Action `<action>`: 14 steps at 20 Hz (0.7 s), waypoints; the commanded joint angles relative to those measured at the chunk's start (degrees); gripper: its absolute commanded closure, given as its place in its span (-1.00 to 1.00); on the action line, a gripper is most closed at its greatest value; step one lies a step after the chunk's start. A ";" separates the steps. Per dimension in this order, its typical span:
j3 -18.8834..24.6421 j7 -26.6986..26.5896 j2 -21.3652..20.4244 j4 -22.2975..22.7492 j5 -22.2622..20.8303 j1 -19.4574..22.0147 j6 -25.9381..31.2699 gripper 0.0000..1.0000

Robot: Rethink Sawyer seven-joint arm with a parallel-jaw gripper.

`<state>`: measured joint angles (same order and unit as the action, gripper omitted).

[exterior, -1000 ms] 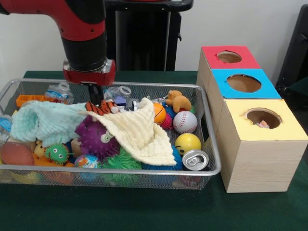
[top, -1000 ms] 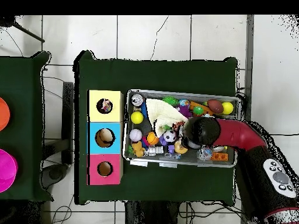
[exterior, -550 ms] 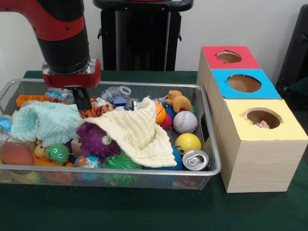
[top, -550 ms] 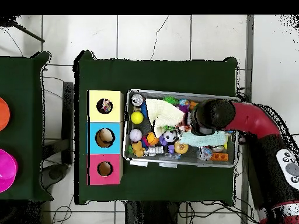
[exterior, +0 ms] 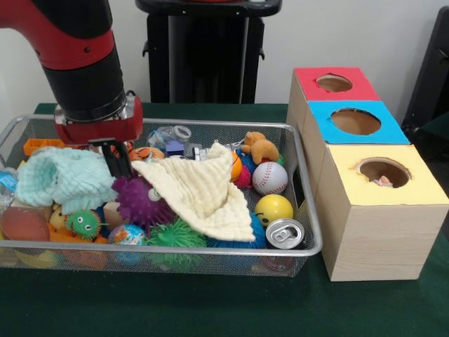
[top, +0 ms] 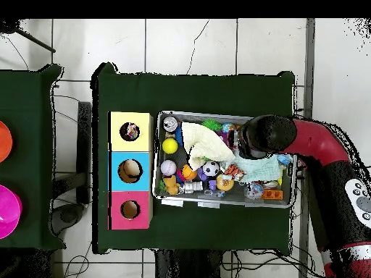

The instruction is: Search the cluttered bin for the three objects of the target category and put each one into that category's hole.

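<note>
My gripper (exterior: 116, 159) hangs low in the wire bin (exterior: 210, 250), between the mint cloth (exterior: 66, 177) and the cream cloth (exterior: 200, 189). It sits just above a purple spiky ball (exterior: 140, 201) and beside a striped tiger toy (exterior: 145, 152). Nothing shows plainly in its grasp. Right of the cloths lie a baseball (exterior: 270, 177), a yellow smiley ball (exterior: 273, 208), a drink can (exterior: 285, 233) and a brown teddy (exterior: 260, 147). In the overhead view the arm's wrist (top: 262, 136) hides the gripper above the bin's right part (top: 226, 206), next to the mint cloth (top: 261, 171).
Three wooden boxes stand in a row beside the bin: red (exterior: 334, 84), blue (exterior: 356, 121) and yellow (exterior: 384, 173), each with a round hole on top. Small spiky balls (exterior: 85, 223) and other toys crowd the bin's front left corner.
The arm has swung left along the bin and come nearer its front. The cream cloth has shifted, and part of the purple spiky ball still shows.
</note>
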<state>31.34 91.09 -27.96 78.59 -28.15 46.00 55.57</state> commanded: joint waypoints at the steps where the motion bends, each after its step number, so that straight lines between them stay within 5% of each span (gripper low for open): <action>1: 4.12 -17.94 4.97 0.44 -4.70 2.20 -4.69 1.00; 5: 4.38 -15.30 4.59 3.29 -6.54 3.00 -9.19 1.00; 14: 6.45 -19.48 8.09 -1.25 -7.67 2.69 -7.38 1.00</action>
<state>33.30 91.09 -23.80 78.72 -31.51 48.72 49.22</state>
